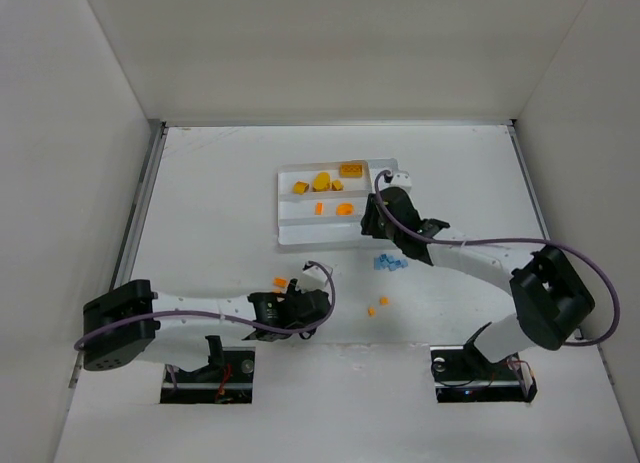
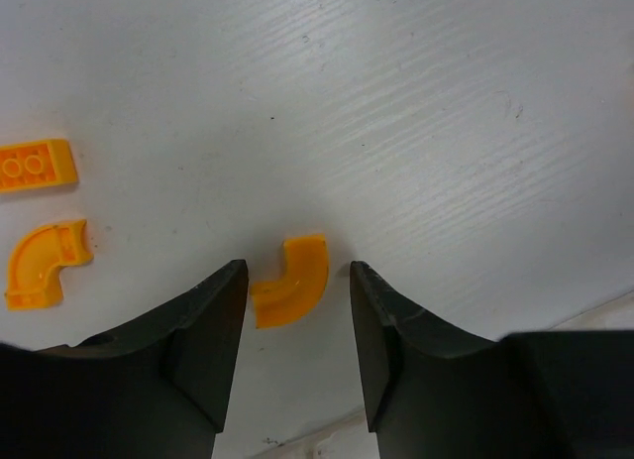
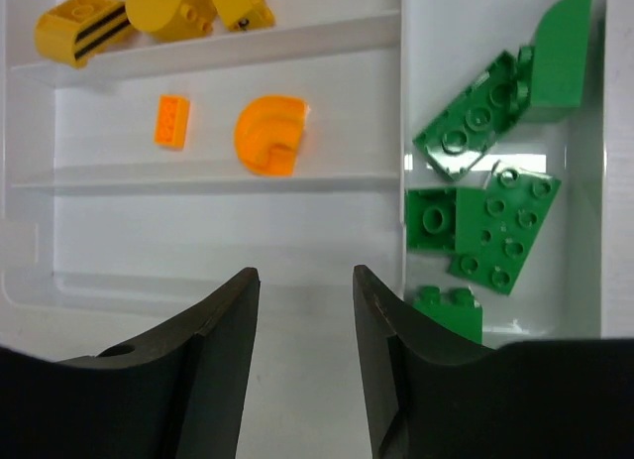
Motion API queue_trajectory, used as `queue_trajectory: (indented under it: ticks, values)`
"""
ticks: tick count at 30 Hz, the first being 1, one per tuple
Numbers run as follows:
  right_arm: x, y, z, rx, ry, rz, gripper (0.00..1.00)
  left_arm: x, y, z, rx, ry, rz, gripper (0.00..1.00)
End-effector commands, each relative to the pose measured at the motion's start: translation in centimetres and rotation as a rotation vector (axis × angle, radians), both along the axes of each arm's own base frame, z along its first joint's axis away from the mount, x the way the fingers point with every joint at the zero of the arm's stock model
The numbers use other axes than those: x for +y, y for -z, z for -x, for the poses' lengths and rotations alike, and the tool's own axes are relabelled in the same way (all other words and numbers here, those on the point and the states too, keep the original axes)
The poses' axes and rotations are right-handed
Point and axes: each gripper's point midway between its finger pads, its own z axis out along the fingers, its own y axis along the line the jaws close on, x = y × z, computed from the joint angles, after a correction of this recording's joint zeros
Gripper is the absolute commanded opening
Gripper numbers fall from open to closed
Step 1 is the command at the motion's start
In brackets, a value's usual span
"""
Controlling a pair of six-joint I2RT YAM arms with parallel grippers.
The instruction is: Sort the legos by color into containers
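Orange curved lego (image 2: 290, 292) sits between the left gripper's (image 2: 297, 271) parted jaws, closer to one jaw, with nothing clamped yet.

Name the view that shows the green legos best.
Right wrist: the green legos lie close up at one end of the tray, studs clear. Top external: the right arm covers them. Left wrist: none, only orange pieces.

The left arm (image 1: 190, 318) and right arm (image 1: 480, 261) are built of white tubes joined by black motor blocks. A purple cable (image 1: 327, 283) loops along each one behind its claw. The left claw (image 2: 297, 271) and right claw (image 3: 305, 273) each carry two matte black, wedge-shaped fingers (image 2: 198, 350) with bevelled inner faces.
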Motion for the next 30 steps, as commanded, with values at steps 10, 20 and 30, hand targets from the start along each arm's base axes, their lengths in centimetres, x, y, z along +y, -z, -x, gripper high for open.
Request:
queue_trajectory:
  ticks: [10,20,30]
  values:
    - [-3.2,2.9,9.2,0.067,0.047,-0.025,0.45,0.1,-1.0,-0.3,-0.025,-0.017,-0.028,0.19]
    - [-2.2,4.4,16.1,0.183,-0.084,0.052,0.43,-0.2,-2.1,-2.9,-0.065,-0.077,0.035,0.13]
    - [0.4,5.2,20.1,0.232,-0.212,0.071,0.5,-1.7,-7.0,-7.0,-0.114,-0.179,0.252,0.13]
